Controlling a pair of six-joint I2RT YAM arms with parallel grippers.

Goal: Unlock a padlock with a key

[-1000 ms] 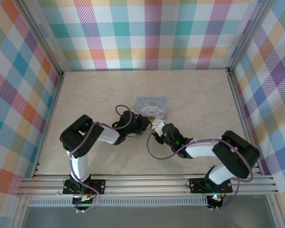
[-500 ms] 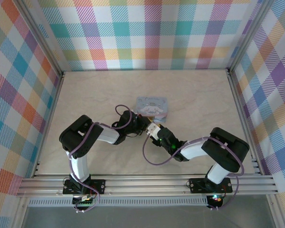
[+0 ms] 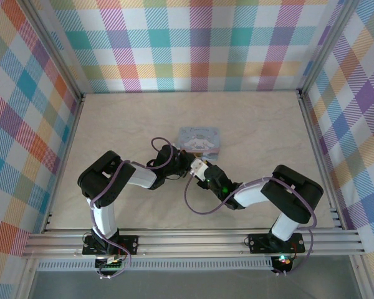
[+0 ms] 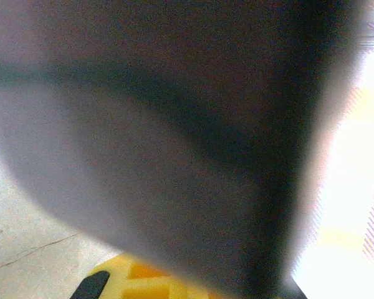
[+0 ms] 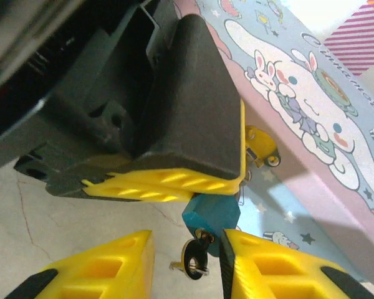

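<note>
A robot lab booth: plaid-printed walls (image 3: 199, 43), aluminium framing (image 3: 193, 238), pale (marble-look) tabletop (image 3: 255, 118).

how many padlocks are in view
1: a teal padlock by the tin box's side, just under the left gripper's yellow finger, a key in its underside between the right gripper's spread fingers. The arms could hide others.
</note>
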